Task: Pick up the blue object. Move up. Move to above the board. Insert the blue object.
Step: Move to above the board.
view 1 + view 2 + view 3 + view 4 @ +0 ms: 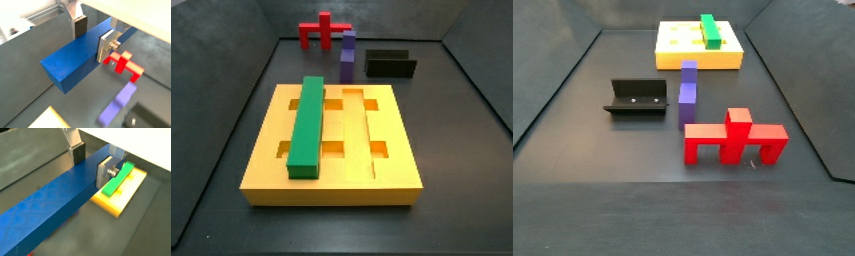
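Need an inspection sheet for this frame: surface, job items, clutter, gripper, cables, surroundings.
Surface: dark grey floor, no spills seen.
Job's things: blue object held off the floor in both wrist views; absent from both side views. Board flat on the floor, green bar lying in one groove.
Clutter: purple bar, red piece, fixture.
Gripper: gripper clamped across the blue object; shown only in wrist views.
Cables: nothing seen.
Surroundings: dark enclosure walls.
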Controlling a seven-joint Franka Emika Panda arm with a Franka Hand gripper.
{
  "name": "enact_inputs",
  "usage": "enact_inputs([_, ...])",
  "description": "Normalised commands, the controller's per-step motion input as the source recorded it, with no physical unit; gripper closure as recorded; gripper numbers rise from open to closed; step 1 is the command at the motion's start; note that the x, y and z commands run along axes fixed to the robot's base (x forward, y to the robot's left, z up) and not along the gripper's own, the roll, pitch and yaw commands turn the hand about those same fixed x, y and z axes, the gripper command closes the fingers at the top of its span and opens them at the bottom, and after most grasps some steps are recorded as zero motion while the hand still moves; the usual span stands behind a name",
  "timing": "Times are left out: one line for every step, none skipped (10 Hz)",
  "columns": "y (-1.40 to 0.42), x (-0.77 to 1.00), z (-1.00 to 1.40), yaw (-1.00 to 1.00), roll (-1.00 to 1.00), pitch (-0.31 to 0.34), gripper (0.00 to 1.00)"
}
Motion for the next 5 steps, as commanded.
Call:
enact_inputs([-1.4, 0.45, 0.23, 0.08, 0.12, 0.276, 1.0])
enact_inputs([-1.4, 0.49, 0.24, 0.06, 0.06, 0.265, 1.0])
enact_inputs([-1.4, 0.51, 0.24, 0.02, 0.02, 0.22, 1.0])
enact_inputs([-1.4, 0.52, 0.25, 0.02, 0.01, 0.194, 1.0])
enact_inputs([-1.4, 0.57, 0.26, 0.01, 0.01, 0.15, 1.0])
